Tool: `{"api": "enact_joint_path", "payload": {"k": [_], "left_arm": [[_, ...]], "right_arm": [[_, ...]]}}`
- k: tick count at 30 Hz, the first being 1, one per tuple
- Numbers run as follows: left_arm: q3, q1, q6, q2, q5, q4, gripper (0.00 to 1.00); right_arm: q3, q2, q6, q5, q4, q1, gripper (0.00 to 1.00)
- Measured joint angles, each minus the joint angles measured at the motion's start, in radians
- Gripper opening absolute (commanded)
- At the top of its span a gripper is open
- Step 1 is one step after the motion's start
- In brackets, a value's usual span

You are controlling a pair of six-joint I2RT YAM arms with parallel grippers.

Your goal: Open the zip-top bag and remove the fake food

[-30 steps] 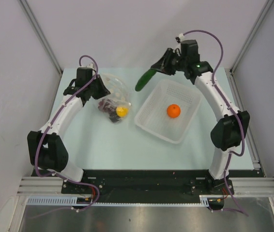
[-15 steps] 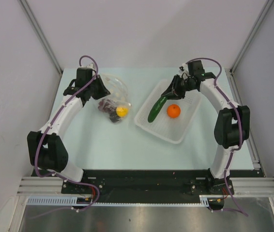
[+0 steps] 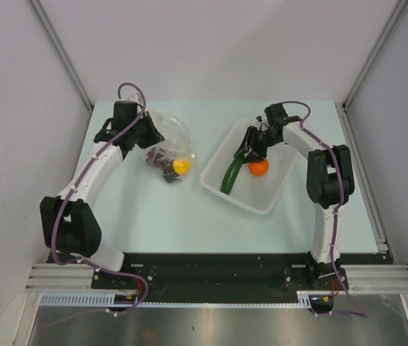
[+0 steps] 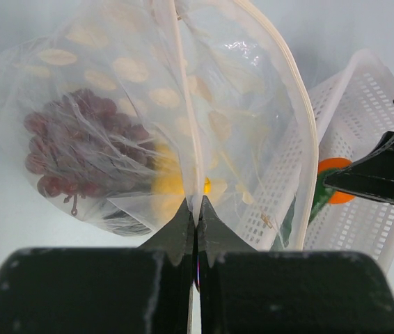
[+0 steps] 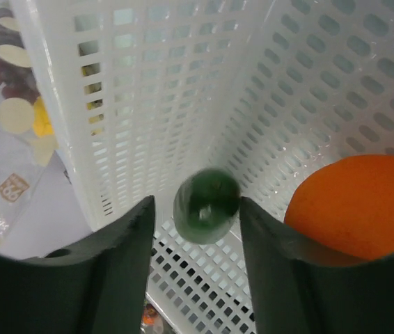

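Note:
The clear zip-top bag (image 3: 169, 138) lies at the back left, its mouth open in a loop. My left gripper (image 3: 145, 137) is shut on a fold of the bag (image 4: 148, 83) at its edge (image 4: 197, 209). Inside are the dark red grape bunch (image 4: 79, 139) and a yellow fruit (image 3: 182, 165). The green cucumber (image 3: 230, 175) lies slanted in the white basket (image 3: 270, 189) beside the orange ball (image 3: 259, 167). My right gripper (image 3: 249, 153) is open around the cucumber's upper end (image 5: 206, 206), with a gap on one side.
The perforated basket's wall (image 5: 148, 104) stands close on the right gripper's left side. The orange ball (image 5: 360, 202) sits just right of its fingers. Grey walls enclose the table on both sides and at the back.
My right arm carried the cucumber from above the basket's far corner down into the basket, beside the orange ball, and its jaws have loosened. The left arm and bag have not moved.

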Motion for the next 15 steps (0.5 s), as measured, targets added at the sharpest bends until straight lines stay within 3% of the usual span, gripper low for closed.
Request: {"api": "enact_joint_path", "payload": {"k": [4, 11, 15], "left_arm": [[0.000, 0.000, 0.000, -0.004, 0.000, 0.000, 0.00], [-0.002, 0.000, 0.002, -0.006, 0.002, 0.000, 0.00], [-0.015, 0.000, 0.004, -0.019, 0.003, -0.001, 0.00]], "right_arm": [[0.030, 0.019, -0.034, 0.047, -0.029, 0.010, 0.81], [0.188, 0.039, -0.114, 0.172, -0.124, 0.035, 0.82], [0.282, 0.035, -0.149, 0.248, -0.148, 0.072, 0.79]]}}
